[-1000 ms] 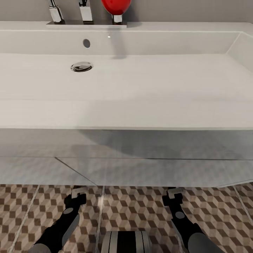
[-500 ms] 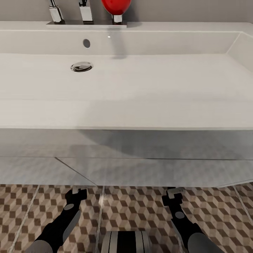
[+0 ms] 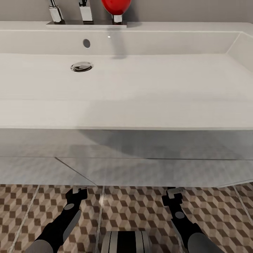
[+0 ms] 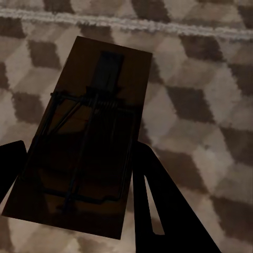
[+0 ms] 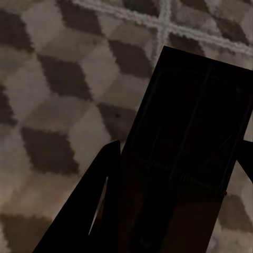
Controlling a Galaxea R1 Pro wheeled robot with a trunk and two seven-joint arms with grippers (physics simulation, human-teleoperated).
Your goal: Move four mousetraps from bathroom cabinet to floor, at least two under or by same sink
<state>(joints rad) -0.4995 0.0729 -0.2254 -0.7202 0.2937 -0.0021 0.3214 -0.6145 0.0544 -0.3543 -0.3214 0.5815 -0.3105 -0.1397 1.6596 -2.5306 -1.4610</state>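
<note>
Both sets of jaws stand closed on a load, as I read the wrist views. Between the dark fingers (image 4: 158, 200) of my left gripper (image 4: 79, 174) sits a flat rectangular brown wooden mousetrap (image 4: 87, 137) with thin dark wire parts, its board running out ahead of the fingertips over the floor. My right gripper (image 5: 174, 174) holds a second flat dark wooden mousetrap (image 5: 195, 121) the same way; it is in deep shadow, and I can make out only faint wire lines on it.

Beneath both traps lies the bathroom floor of square tiles in a brown, beige and white cube pattern (image 3: 140, 207), with pale grout lines. I cannot tell whether either board touches the tiles or hangs just above them.

From the head view, the left gripper (image 3: 78, 193) and right gripper (image 3: 173, 195) are low, near the front edge of the wide white rectangular sink (image 3: 140, 112). A chrome drain (image 3: 81, 66) sits in its basin, and a chrome tap (image 3: 86, 12) and a red rounded object (image 3: 116, 6) stand at the back.

Step in hand, by my judgement: placing two traps beside this sink. The next move calls for lowering until each board rests flat, then parting the jaws and lifting straight clear, so neither trap is dragged or tipped. Two further traps remain to be fetched from the cabinet.
</note>
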